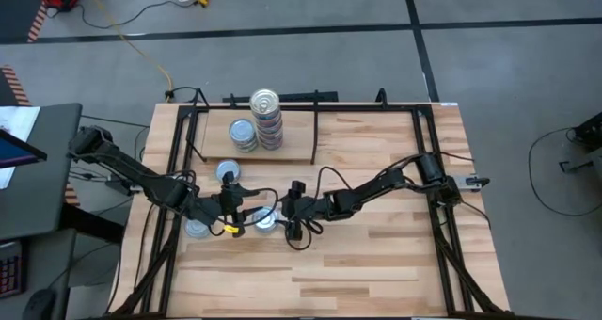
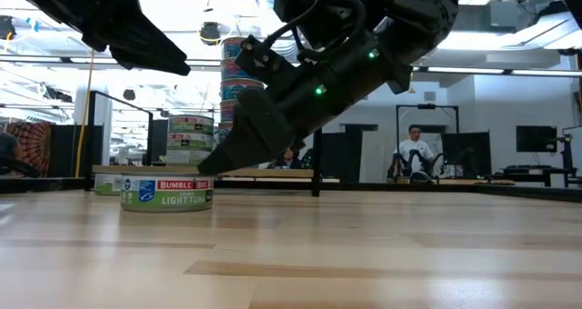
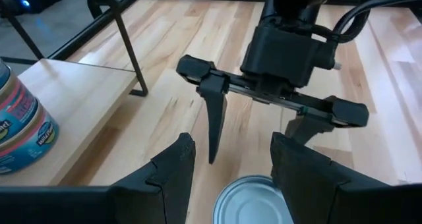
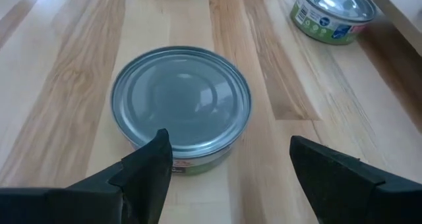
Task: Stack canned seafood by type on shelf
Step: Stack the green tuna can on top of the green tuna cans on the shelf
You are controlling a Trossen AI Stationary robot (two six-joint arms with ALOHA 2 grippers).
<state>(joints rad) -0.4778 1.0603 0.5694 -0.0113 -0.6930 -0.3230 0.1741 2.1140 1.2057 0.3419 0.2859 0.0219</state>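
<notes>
While open, right claw (image 4: 224, 174) faces tin (image 4: 181, 105), just ahead

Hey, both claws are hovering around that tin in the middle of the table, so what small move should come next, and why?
Probably the right claw should ease forward and down around the tin, then close. Its fingers stand open with the tin lying flat just ahead of the left one, not yet gripped. The left claw is half open near the same tin, so it had better hold off.
</notes>
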